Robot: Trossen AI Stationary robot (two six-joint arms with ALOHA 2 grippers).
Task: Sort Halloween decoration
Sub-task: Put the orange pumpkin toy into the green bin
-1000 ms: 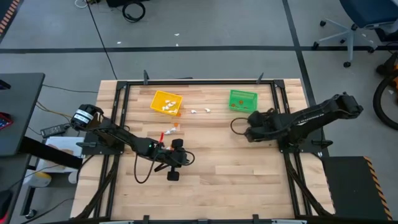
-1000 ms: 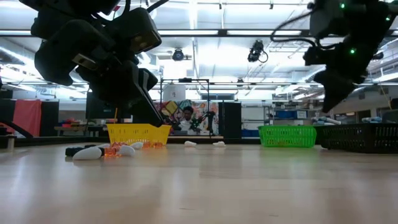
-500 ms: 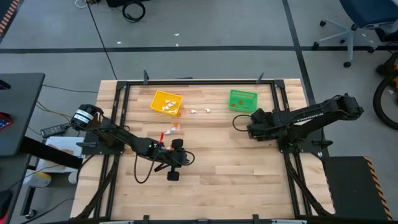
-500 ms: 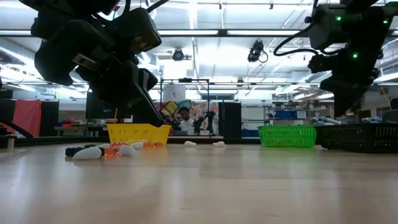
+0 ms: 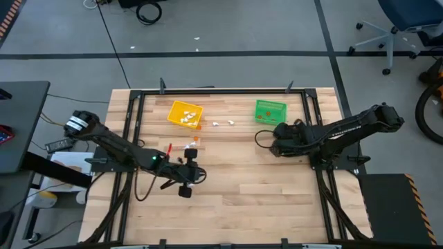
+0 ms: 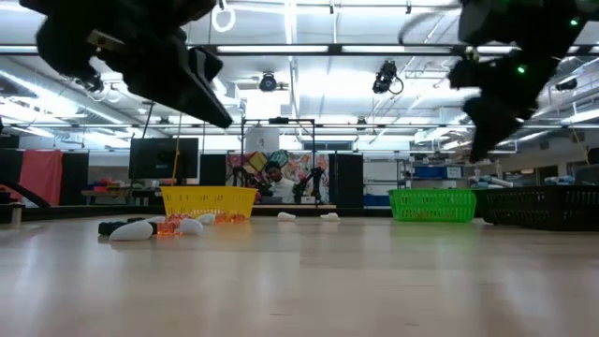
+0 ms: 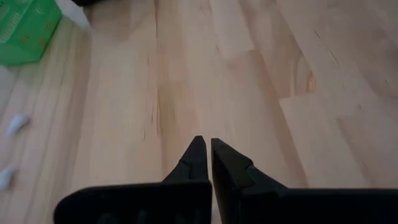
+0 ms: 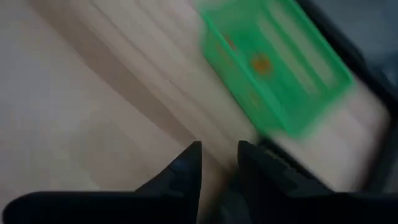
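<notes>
Orange trinkets inside green bin (image 8: 314, 115)

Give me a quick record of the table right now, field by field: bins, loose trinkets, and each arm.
yellow bin: far left of table, white trinkets inside
green bin: far right, orange pieces inside
loose trinkets: white, between the bins
orange trinkets: below yellow bin
left gripper: shut, empty, over bare wood
right gripper: fingers slightly apart, empty, near green bin

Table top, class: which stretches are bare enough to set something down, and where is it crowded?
Bare: the wide wood along the near edge of the table, and the middle between the left hand and right hand. Crowded: around the yellow bin, where trinkets lie scattered, some toward the green bin.
</notes>
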